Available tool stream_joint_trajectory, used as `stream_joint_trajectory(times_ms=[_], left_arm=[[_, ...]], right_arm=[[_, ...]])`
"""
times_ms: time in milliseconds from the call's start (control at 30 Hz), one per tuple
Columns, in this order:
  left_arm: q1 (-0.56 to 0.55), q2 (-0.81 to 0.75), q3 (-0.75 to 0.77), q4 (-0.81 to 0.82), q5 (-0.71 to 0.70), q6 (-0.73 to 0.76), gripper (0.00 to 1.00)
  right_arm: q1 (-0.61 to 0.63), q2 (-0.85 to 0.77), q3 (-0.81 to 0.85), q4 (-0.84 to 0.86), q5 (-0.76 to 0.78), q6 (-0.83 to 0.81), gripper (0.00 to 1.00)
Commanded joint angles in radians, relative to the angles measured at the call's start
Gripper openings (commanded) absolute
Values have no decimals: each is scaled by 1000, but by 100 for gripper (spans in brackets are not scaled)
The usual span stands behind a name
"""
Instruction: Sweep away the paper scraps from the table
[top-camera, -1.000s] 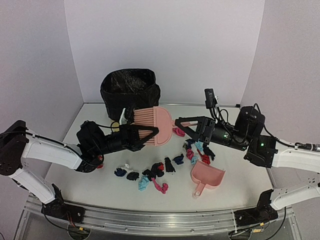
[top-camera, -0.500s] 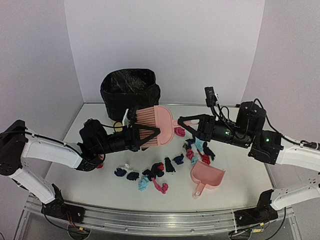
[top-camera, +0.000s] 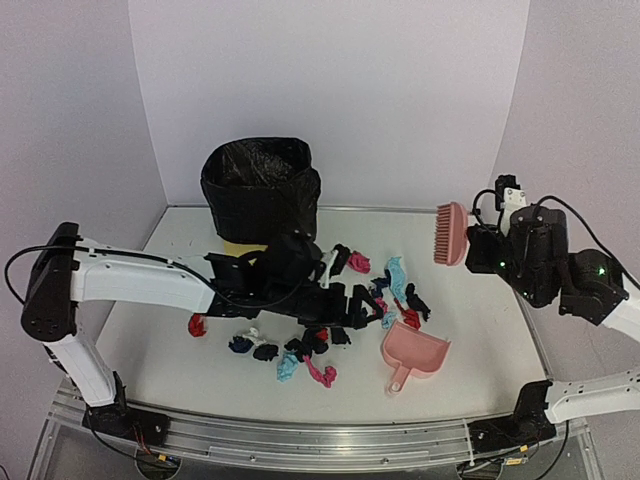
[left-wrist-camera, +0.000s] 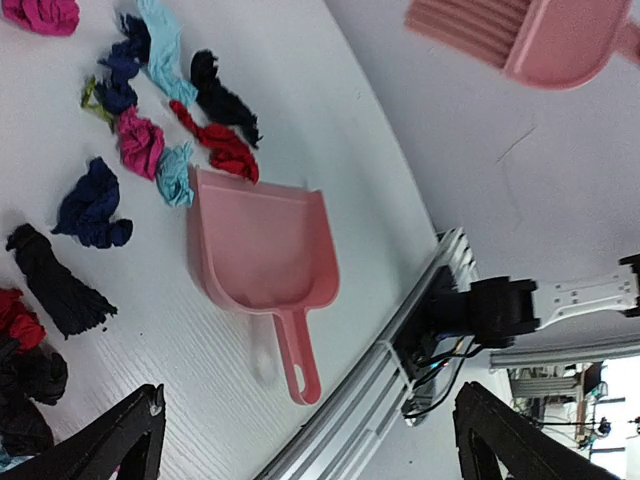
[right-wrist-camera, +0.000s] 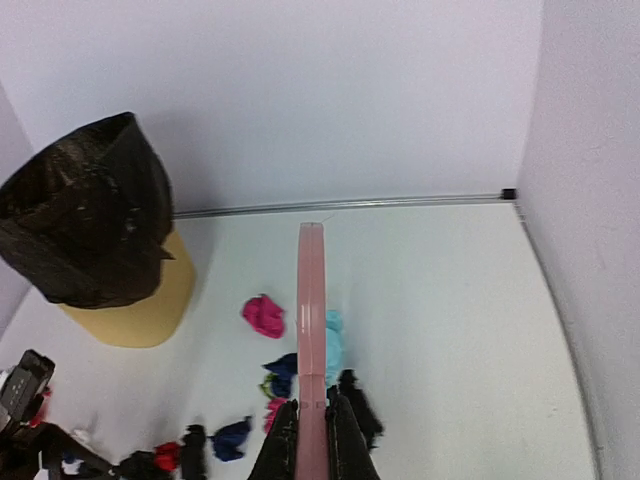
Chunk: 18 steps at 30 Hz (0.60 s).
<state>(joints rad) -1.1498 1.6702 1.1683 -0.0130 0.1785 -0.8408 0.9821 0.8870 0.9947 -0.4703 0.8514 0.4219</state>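
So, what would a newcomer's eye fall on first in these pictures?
Most likely the pink brush, held up in the air at the right by the shut right pincer. Next come the colourful paper scraps strewn over the middle of the white table, with the pink dustpan lying beside them. The left pincer hangs open over them, and a black-lined bin stands at the back.

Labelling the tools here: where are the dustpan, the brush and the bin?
dustpan (top-camera: 418, 352), top view, middle of its scoop.
brush (top-camera: 452, 233), top view, on its pink head.
bin (top-camera: 258, 190), top view, front of its black liner.
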Motion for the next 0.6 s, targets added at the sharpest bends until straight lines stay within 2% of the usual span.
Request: stream_joint_trajectory(times_ms=[0,100,200,567], left_arm=[[-115,211,286,-413,-104,141,99],[-180,357,483,-577,-195,175,99],[-208,461,611,-629,-185,193,99],[-236,637,800,-692,-195,220,97]], right_arm=[[1,-58,21,-180,259,-64,0],[0,-104,-8,-200,256,-67,0],[0,-151,-27,-219,259,-66,0],[0,-205,-49,-246,230,-83,0]])
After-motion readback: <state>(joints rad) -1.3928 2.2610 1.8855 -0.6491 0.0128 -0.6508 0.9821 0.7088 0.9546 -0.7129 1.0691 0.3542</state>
